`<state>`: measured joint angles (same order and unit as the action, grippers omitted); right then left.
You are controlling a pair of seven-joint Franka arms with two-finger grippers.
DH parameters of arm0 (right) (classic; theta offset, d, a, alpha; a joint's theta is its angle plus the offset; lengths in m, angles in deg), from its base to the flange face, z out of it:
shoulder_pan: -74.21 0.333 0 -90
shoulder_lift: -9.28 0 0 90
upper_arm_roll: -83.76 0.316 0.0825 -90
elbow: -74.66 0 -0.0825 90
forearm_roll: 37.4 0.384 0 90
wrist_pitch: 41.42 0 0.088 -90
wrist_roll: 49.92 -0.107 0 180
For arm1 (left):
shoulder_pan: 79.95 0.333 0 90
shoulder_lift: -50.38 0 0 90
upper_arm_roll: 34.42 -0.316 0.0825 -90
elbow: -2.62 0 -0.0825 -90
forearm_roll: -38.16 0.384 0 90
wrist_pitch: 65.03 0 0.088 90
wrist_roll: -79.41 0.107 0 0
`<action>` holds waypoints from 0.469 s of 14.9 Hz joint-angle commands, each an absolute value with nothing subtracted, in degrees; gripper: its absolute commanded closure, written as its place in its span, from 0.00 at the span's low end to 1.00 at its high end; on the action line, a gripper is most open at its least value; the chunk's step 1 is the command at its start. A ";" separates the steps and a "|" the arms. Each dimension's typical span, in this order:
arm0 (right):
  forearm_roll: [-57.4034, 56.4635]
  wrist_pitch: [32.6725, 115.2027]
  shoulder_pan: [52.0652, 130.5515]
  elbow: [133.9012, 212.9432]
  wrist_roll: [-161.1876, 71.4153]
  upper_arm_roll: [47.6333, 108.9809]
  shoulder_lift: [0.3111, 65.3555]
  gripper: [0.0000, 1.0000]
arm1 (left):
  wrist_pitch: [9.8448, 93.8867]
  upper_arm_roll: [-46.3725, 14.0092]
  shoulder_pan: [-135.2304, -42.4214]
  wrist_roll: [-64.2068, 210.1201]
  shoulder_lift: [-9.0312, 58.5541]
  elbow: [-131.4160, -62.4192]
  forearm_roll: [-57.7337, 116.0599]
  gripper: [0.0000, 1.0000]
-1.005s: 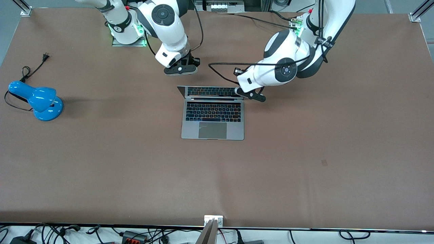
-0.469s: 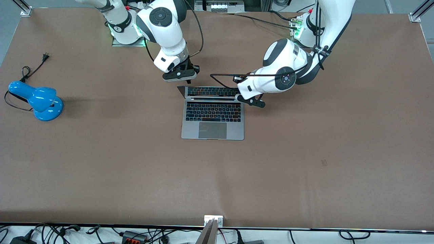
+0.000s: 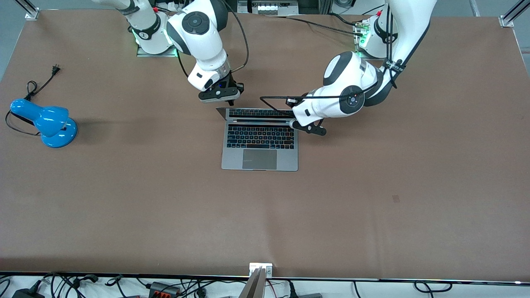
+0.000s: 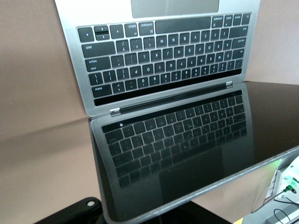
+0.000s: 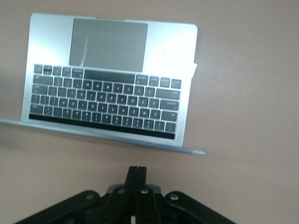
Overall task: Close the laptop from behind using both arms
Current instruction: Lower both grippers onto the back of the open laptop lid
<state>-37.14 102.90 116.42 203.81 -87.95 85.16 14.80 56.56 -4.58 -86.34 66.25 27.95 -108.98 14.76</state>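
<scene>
1. The laptop (image 3: 260, 142) sits open on the table (image 3: 372, 186), its lid (image 3: 254, 112) tilted up toward the arms' bases.
2. The right gripper (image 3: 219, 95) hangs just above the lid's top edge at the right arm's end; its fingers (image 5: 135, 179) are pressed together, holding nothing.
3. The left gripper (image 3: 308, 127) sits at the lid's other corner; its wrist hides that corner, and I cannot tell its state.
4. A blue desk lamp (image 3: 45, 120) stands well apart from both grippers.
</scene>
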 commanded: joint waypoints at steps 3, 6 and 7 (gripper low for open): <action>-38.19 109.11 114.47 202.90 -88.94 85.43 19.20 1.00 | 58.10 -5.06 -86.46 66.05 24.64 -105.67 17.15 1.00; -38.19 113.00 112.62 202.81 -88.85 85.34 20.35 1.00 | 58.45 -5.06 -86.46 66.14 22.35 -103.91 17.59 1.00; -38.28 113.00 112.10 202.81 -88.77 85.34 20.36 1.00 | 58.45 -5.06 -86.54 66.05 21.91 -103.64 18.98 1.00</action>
